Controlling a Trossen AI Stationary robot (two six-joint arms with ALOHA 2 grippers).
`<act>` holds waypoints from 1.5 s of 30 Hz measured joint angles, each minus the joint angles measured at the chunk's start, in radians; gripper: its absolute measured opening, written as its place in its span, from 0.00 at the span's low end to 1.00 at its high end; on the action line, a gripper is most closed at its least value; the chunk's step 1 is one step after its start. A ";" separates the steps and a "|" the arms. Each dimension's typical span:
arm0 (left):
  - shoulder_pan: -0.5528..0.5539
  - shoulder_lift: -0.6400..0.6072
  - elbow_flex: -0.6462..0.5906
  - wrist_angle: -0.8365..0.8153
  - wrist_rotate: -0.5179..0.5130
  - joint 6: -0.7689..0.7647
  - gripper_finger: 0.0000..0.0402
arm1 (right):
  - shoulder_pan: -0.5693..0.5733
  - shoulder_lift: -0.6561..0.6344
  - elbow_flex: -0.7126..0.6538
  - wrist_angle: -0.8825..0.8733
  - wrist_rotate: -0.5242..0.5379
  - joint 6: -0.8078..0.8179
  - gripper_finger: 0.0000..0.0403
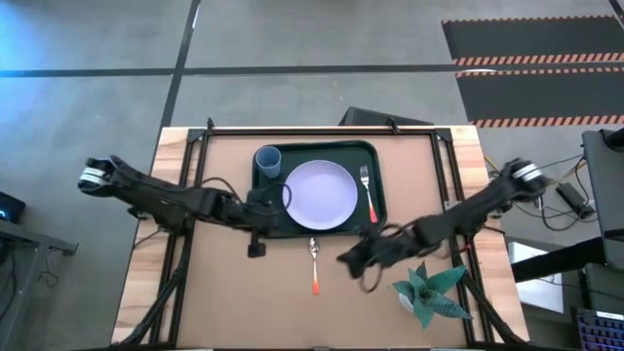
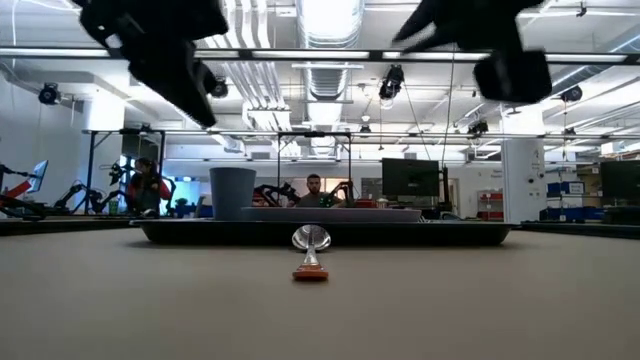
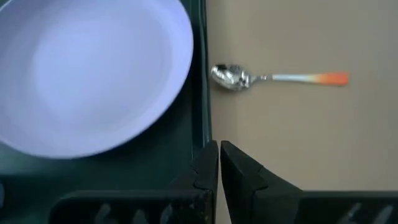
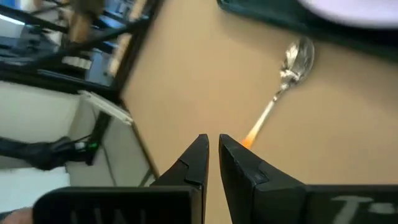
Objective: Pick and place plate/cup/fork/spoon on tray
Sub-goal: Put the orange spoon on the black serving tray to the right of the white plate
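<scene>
The dark green tray (image 1: 263,226) lies at the table's far middle. On it stand the blue cup (image 1: 268,159), the lavender-white plate (image 1: 321,192) and the fork (image 1: 368,192). The spoon (image 1: 315,263) lies flat on the table just near of the tray, with its bowl (image 3: 227,76) toward the tray and its orange handle (image 4: 254,135) toward the near edge. My left gripper (image 3: 219,155) is shut and hovers over the tray's near rim, left of the plate. My right gripper (image 4: 212,146) is shut and hangs above the table, just right of the spoon's handle.
A small potted succulent (image 1: 426,292) stands on the table at the near right, close to my right arm. In the low view, people and equipment show in the room beyond the table's far edge. Bare brown table lies left and near of the spoon.
</scene>
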 joint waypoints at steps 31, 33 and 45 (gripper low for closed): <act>0.000 -0.409 -0.152 -0.196 0.042 0.087 0.00 | -0.126 0.879 1.131 -1.037 -0.215 0.078 0.43; 0.000 -0.423 -0.157 -0.211 0.042 0.087 0.00 | -0.126 0.879 1.129 -1.035 -0.213 0.096 0.46; 0.000 -0.489 -0.200 -0.228 0.043 0.081 0.00 | -0.126 0.882 1.112 -1.023 -0.203 0.167 0.48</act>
